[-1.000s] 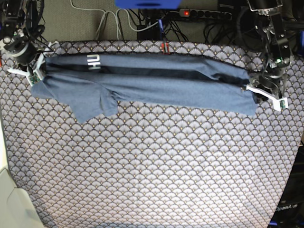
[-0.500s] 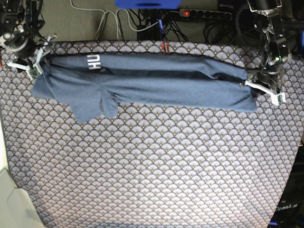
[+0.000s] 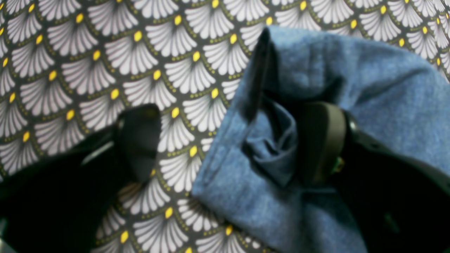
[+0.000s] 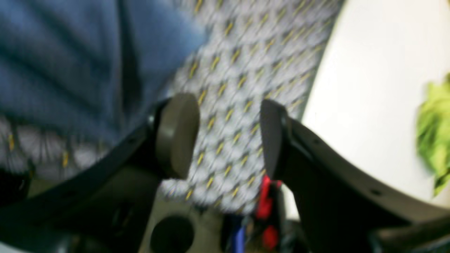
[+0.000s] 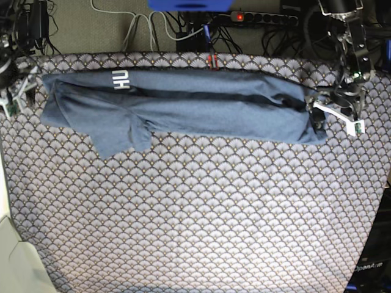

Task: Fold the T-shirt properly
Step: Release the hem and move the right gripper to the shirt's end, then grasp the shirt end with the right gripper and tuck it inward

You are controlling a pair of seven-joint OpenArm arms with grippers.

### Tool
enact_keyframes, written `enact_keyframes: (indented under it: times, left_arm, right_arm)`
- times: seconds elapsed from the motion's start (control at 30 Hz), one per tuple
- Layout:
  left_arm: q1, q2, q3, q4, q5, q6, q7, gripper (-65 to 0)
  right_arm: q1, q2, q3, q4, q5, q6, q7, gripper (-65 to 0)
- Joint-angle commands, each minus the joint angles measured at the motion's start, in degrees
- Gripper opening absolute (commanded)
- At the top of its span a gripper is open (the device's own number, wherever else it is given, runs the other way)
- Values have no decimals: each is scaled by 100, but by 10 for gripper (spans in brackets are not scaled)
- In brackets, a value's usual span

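The slate-blue T-shirt (image 5: 201, 107) lies folded into a long band across the far part of the table, with white lettering (image 5: 119, 79) near its left end and a sleeve flap (image 5: 119, 137) hanging toward me. My left gripper (image 5: 336, 116) is open at the shirt's right end. In the left wrist view the left gripper (image 3: 230, 140) has its jaws wide apart, and bunched hem (image 3: 270, 154) rests against one pad (image 3: 321, 140). My right gripper (image 5: 18, 91) is open and empty, just off the shirt's left end. In the blurred right wrist view the right gripper (image 4: 225, 137) is over the table covering, with the shirt (image 4: 70, 63) at upper left.
The grey fan-patterned covering (image 5: 201, 213) spans the table. A power strip and cables (image 5: 244, 18) lie behind the far edge. A white surface (image 5: 15, 262) sits at the front left corner. Something green (image 4: 434, 130) shows beyond the table edge in the right wrist view.
Both grippers have let go of the shirt's ends. The right gripper has drawn back to the left, off the shirt. The shirt's right end has settled inward and the left gripper has sunk slightly.
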Motion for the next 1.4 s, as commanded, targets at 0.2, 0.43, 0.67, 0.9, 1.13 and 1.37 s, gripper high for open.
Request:
enact_keyframes:
  times: [0.2, 0.43, 0.67, 0.9, 1.13, 1.37]
  left_arm:
    - [-30, -46, -20, 48, -62, -52, 28, -77]
    - [-30, -28, -11, 39, -97, -52, 28, -76]
    - [-39, -28, -11, 39, -62, -52, 28, -78]
    - [-39, -28, -11, 39, -62, -17, 28, -78]
    - [-48, -28, -11, 31, -62, -17, 28, -78]
    - [-56, -20, -11, 31, -62, -17, 28, -75]
  right_arm:
    - [602, 91, -213, 264, 36, -40, -30, -330]
    - [1885, 73, -1435, -17, 36, -40, -1577, -330]
    - [3327, -489, -1954, -1450, 27, -40, -2474, -328]
    - [3855, -806, -1954, -2549, 27, -40, -2474, -328]
    - [4057, -982, -1962, -3006, 27, -40, -2448, -328]
    - [4303, -990, -1962, -3648, 27, -40, -2219, -330]
